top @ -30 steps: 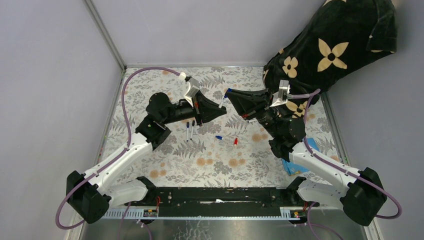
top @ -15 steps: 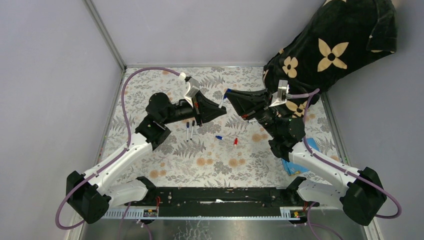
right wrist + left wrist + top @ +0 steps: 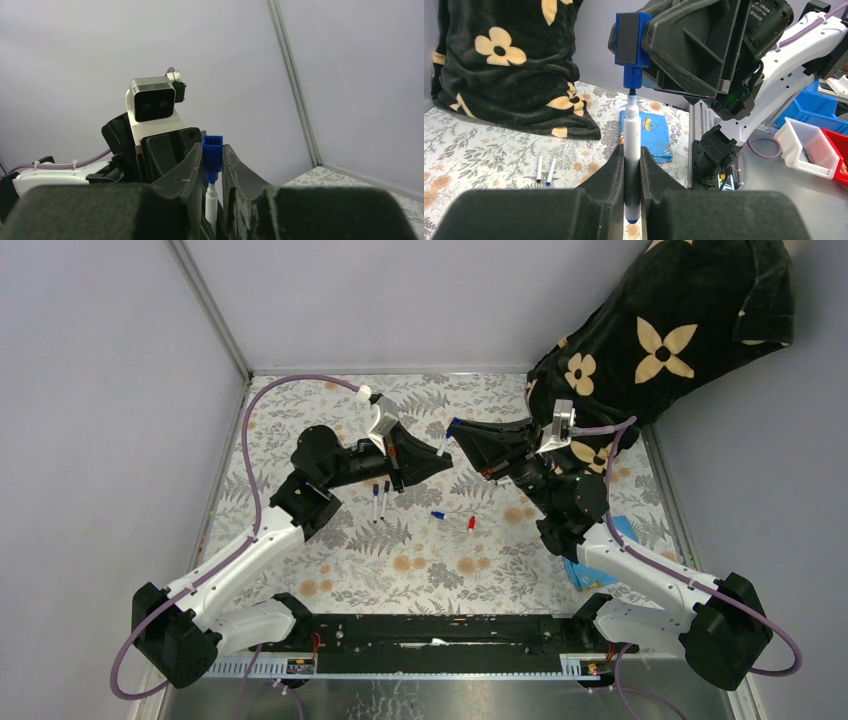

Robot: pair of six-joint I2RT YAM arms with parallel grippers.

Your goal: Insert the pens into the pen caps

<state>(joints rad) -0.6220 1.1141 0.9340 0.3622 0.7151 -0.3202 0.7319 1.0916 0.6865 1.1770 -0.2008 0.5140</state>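
My left gripper (image 3: 632, 152) is shut on a white pen (image 3: 632, 145), which stands upright between the fingers, blue end down. My right gripper (image 3: 212, 150) is shut on a blue pen cap (image 3: 212, 155). The cap (image 3: 631, 45) sits directly over the pen's tip, its mouth touching or just around the tip. In the top view both grippers meet above the table's middle, cap (image 3: 454, 424) against pen (image 3: 443, 446). Two more pens (image 3: 380, 500) lie side by side on the table. A loose blue cap (image 3: 438, 514) and a red cap (image 3: 471, 524) lie near them.
A black blanket with cream flowers (image 3: 670, 330) is heaped at the back right corner. A blue cloth (image 3: 590, 565) lies by the right arm's base. Grey walls close the left and back. Plastic bins (image 3: 809, 145) stand beyond the table's front edge.
The right gripper with the blue cap has edged slightly left toward the pen. The left arm has held still.
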